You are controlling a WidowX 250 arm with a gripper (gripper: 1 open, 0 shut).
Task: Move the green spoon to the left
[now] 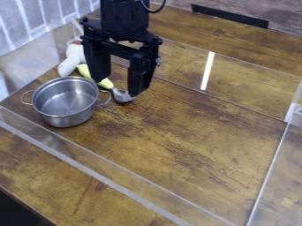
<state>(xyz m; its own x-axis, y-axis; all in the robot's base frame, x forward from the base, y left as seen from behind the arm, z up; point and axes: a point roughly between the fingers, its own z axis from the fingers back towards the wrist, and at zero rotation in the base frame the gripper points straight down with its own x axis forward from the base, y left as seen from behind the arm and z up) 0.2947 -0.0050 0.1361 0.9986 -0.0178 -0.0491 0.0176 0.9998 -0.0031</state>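
Note:
My black gripper (pixel 115 78) hangs over the back left of the wooden table, its two fingers spread wide apart and open. The green spoon (pixel 113 89) lies on the table right below it, just right of the steel pot; only its yellow-green handle and greyish end (pixel 122 96) show by the fingers. The left finger (pixel 94 66) stands over the middle of the spoon's handle, the right finger (pixel 138 78) just beyond its greyish end. Whether the fingers touch the spoon cannot be told.
A shiny steel pot (pixel 66 100) with side handles stands at the left. A whitish toy figure (pixel 74 60) lies behind it, partly hidden by the gripper. Clear plastic walls (pixel 71 168) fence the table's front and right sides.

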